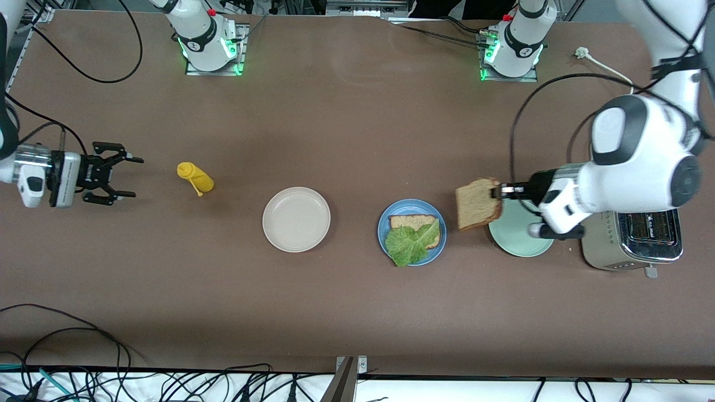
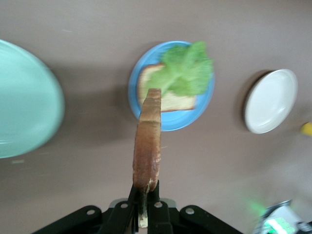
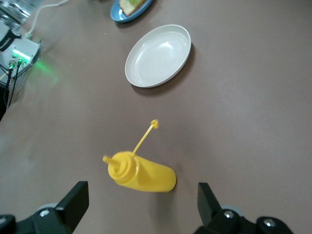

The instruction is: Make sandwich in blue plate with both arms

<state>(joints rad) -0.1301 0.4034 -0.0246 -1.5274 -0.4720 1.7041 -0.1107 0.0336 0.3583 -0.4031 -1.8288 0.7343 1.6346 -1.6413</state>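
Partly the lettuce [image 1: 411,244] hides the plated slice [image 1: 412,222] (toaster [image 1: 642,240] half-covered).

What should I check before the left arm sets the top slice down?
1. Left gripper shut on top slice: ok.
2. Slice over blue plate: not ok, it hangs between that and the green plate.
3. Bottom slice on blue plate: ok.
4. Lettuce on bottom slice: ok, though it overhangs the rim.
5. Right gripper clear: ok, open, moving near the mustard bottle.
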